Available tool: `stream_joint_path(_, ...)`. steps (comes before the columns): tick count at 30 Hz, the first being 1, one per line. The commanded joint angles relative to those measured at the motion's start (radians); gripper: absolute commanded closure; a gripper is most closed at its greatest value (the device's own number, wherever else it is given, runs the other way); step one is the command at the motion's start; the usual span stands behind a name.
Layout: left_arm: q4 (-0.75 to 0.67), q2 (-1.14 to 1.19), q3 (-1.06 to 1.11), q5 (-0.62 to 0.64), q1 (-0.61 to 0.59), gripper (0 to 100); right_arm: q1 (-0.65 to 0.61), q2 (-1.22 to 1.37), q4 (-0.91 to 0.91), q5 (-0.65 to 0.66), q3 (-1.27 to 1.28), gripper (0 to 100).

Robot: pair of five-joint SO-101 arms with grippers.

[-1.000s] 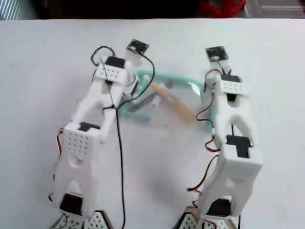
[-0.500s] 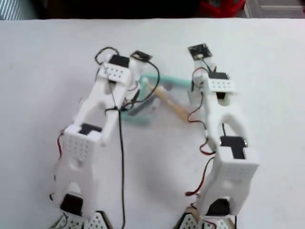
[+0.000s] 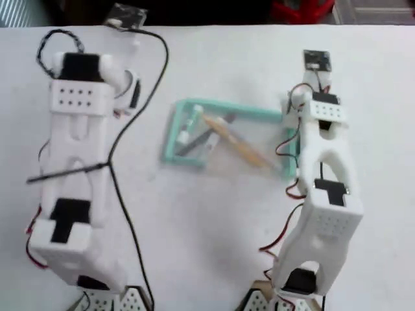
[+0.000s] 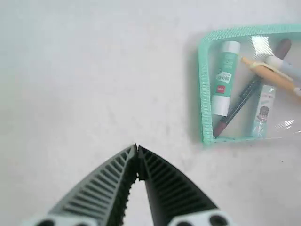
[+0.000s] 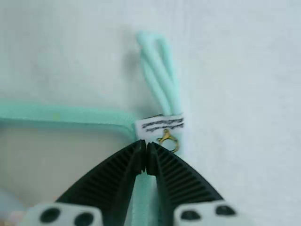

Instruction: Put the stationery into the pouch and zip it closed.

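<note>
Lying at the centre of the high view, the pouch (image 3: 227,109) holds the stationery (image 3: 214,133) behind its clear wall, among it a glue stick (image 4: 225,77) and a long wooden pencil (image 3: 243,144). Its long axis runs left to right across the frame and dips a little toward the right. The hanging loop (image 5: 157,70), white label (image 5: 160,125) and small gold ring (image 5: 168,139) mark its right-hand end. The right gripper (image 5: 143,148) sits at that end with its jaws together and its tips meeting at the corner seam, just beside the ring. Whether they pinch fabric or the zip pull cannot be told, nor whether the zip is fully run home. The left gripper (image 4: 137,153), jaws likewise together, hangs over bare table (image 3: 214,227) in the upper left of the high view, well apart from the pouch's left end. The right arm is therefore the nearer one. Judged from this layout, any remaining zip travel runs along the long axis, and the left end lacks a steadying hold.
</note>
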Motion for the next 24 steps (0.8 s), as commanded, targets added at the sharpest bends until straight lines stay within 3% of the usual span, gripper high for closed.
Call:
stream_joint_path(1,-0.006,-0.177,0.071,0.008,-0.007,98,0.007,0.056,0.008,-0.003,-0.137,98.1)
stream_joint_path(8,-0.126,-0.519,0.367,0.008,-0.010,98,-0.015,0.312,0.255,0.061,-0.502,98.1)
stream_joint_path(18,-0.505,-0.981,0.895,0.000,-0.008,98,-0.188,0.618,0.699,0.299,-1.000,98.1)
stream_joint_path(24,-0.586,-1.162,1.059,0.000,-0.008,98,-0.234,0.696,0.783,0.339,-1.135,98.1)
